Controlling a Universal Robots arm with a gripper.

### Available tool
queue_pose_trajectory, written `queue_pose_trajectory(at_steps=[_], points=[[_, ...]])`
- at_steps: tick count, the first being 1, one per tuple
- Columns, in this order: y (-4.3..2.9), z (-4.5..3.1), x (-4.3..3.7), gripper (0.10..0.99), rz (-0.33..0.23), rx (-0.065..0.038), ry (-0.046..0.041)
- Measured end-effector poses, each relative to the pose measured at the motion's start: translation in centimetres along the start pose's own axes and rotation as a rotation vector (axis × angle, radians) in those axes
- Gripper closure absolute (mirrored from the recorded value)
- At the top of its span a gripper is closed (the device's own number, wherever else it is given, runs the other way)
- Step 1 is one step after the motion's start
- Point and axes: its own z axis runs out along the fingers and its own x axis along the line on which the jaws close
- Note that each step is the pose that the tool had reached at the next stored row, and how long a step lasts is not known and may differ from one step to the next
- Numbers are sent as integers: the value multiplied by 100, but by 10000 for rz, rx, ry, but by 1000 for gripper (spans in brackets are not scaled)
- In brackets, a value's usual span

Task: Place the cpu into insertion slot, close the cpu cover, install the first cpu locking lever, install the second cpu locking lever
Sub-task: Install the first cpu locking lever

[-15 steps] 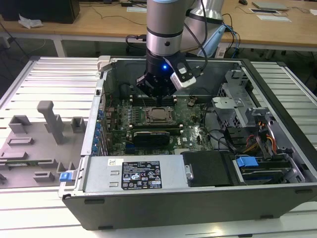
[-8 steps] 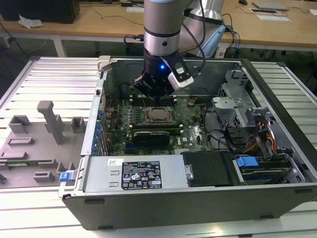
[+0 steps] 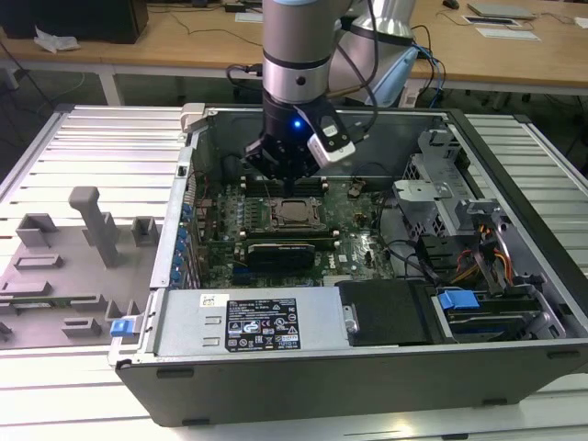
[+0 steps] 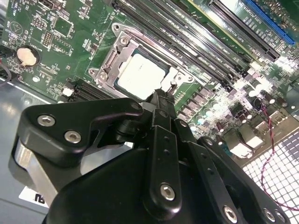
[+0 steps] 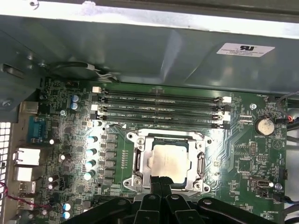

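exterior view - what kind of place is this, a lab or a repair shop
Most likely a robotics lab or test workshop: an opened computer case lies on a slatted metal workbench, a robot arm reaches down over its motherboard, and wooden desks stand behind.

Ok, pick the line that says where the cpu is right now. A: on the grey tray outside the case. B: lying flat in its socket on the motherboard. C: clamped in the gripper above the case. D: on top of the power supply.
B: the cpu lies flat on the green motherboard, framed by the silver cpu cover, with the gripper at its edge.
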Motion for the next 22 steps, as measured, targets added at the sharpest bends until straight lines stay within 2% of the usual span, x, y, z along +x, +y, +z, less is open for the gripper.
queue_pose_trajectory(at_steps=[9, 19, 21, 22], points=[[5, 0, 51, 980, 1, 0, -1], [5, -1, 60, 980, 4, -2, -2], [6, -1, 69, 980, -1, -106, -35], [6, -1, 72, 980, 0, -193, -62]])
